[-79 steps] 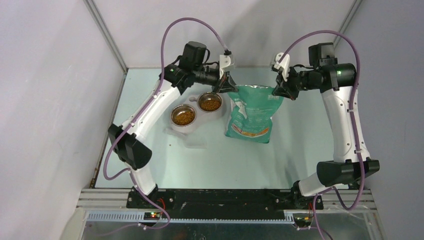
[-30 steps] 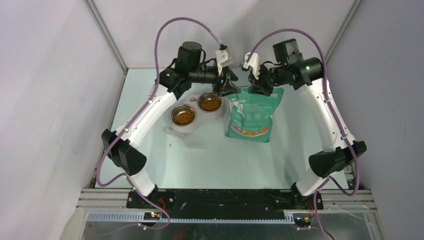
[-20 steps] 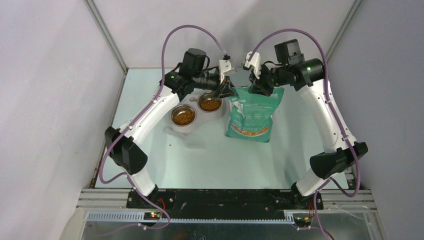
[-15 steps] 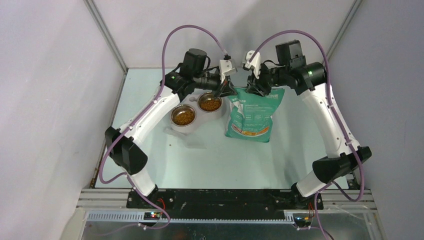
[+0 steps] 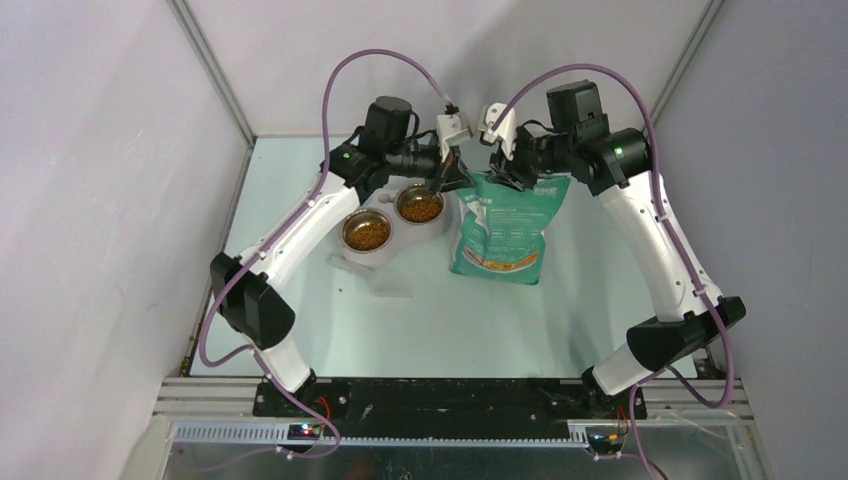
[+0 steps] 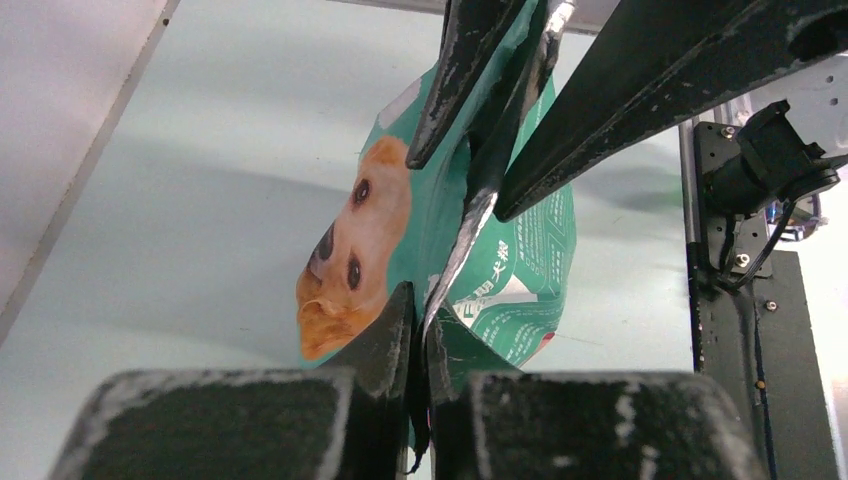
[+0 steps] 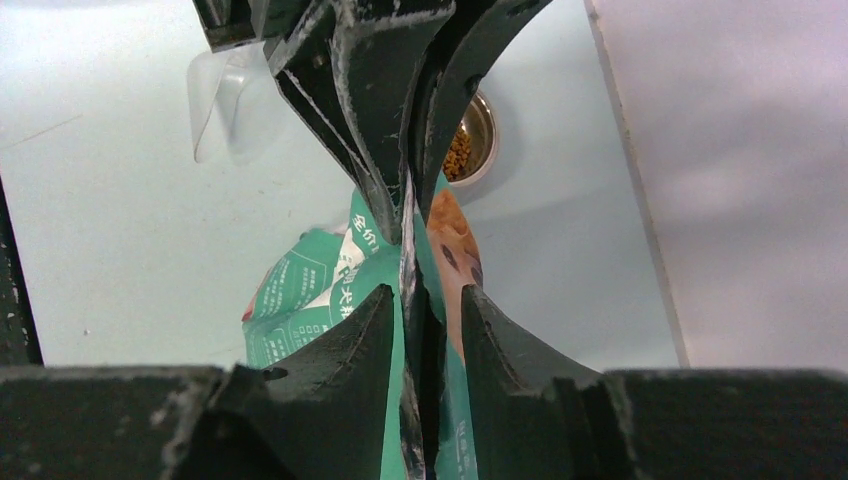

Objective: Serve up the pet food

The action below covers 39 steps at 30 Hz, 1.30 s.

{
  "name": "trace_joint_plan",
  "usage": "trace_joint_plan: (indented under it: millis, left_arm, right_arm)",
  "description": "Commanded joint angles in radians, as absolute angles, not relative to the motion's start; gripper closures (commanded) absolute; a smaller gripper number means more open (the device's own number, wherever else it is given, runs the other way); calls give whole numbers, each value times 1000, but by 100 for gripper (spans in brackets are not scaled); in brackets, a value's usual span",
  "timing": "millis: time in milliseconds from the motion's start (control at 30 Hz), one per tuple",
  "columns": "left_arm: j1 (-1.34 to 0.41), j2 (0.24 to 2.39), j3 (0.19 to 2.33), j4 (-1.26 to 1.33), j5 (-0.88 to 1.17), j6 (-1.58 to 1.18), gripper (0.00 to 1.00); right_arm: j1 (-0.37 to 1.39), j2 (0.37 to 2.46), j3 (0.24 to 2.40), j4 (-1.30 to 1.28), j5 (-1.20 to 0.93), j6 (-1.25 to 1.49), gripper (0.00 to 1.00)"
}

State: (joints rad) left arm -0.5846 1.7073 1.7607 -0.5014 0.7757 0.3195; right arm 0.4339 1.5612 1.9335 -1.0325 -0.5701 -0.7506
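Pet food (image 5: 420,208) fills both bowls (image 5: 344,232), pair aligned diagonally; left claw (image 5: 458,180) clamps bag top, right claw (image 5: 503,178) part open around it.

Two white-shelled arms (image 5: 300,225), black joint housings (image 5: 250,305), purple cables (image 5: 385,57), small green lights (image 5: 619,150)

The teal bag (image 7: 300,290) carries white Chinese characters, too small and skewed to be read with any certainty.

Both arms are arching up toward the top centre of the overhead frame, left gripper (image 5: 455,180) and right gripper (image 5: 508,172) facing each other closely, fingers pressing nearly together.
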Motion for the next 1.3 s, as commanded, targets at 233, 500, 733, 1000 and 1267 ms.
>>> trace_joint_plan:
  millis: [233, 500, 733, 1000, 1267]
  left_arm:
    - [-553, 1650, 1757, -385, 809, 249, 99]
    - [-531, 1643, 1729, -346, 815, 207, 100]
    - [-531, 1654, 1746, -345, 831, 195, 100]
    - [-531, 1653, 1738, -297, 829, 155, 84]
    - [-582, 1721, 1784, -212, 874, 108, 56]
  right_arm:
    - [411, 1593, 1979, -1086, -550, -807, 99]
    - [382, 1583, 2017, -1121, -561, -844, 99]
    - [365, 1604, 2042, -1221, -520, -893, 92]
    - [317, 1605, 2099, -1223, -569, -863, 100]
    - [332, 1583, 2060, -1139, -547, -777, 100]
